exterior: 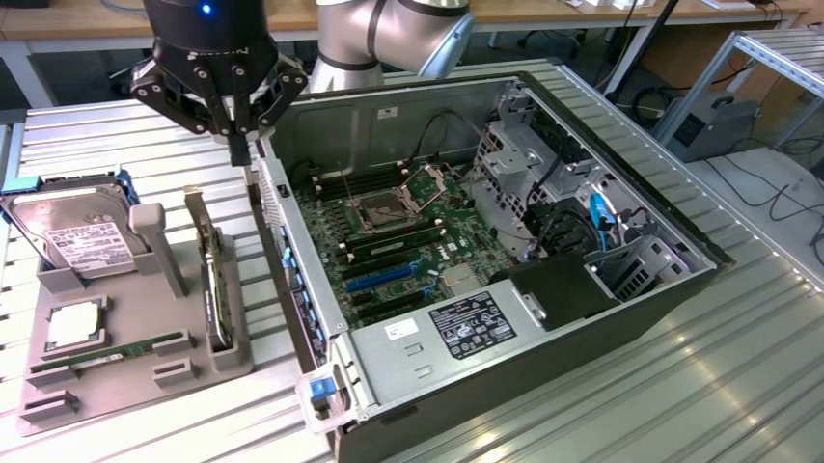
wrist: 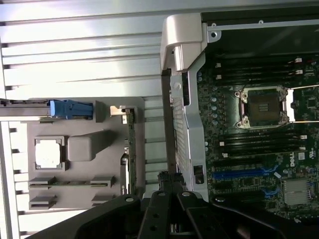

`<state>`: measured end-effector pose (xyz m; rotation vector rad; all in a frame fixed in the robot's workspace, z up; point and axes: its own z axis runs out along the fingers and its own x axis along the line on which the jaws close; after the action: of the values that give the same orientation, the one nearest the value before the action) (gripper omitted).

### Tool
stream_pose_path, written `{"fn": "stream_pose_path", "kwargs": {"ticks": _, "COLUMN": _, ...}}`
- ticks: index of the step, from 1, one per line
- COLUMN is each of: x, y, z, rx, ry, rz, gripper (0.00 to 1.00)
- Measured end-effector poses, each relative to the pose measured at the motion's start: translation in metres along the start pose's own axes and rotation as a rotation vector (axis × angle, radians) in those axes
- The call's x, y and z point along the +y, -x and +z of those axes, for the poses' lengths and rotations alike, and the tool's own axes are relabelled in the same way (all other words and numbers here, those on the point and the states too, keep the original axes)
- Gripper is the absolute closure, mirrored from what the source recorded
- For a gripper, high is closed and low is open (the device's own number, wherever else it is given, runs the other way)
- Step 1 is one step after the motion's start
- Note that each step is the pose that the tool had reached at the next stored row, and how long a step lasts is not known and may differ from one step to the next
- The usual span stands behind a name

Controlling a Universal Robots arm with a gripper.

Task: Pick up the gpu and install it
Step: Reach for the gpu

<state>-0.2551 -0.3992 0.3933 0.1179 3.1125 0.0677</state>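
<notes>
End effector: fingers closed together, poised over the rear wall of the open computer case. Motherboard exposed, with open CPU socket and blue slots. Beside the case on the ribbed surface, a grey holder carries the gpu standing on edge, a processor and a memory stick.

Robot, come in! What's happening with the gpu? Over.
End effector shut, empty, near case wall. Gpu upright in grey holder, untouched. Nothing over it.
</notes>
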Motion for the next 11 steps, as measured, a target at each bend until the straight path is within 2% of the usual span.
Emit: {"fn": "stream_pose_path", "kwargs": {"ticks": 11, "x": -0.0003, "y": -0.0036, "z": -0.0001, "rx": 0.0, "ry": 0.0, "rz": 0.0, "gripper": 0.89}}
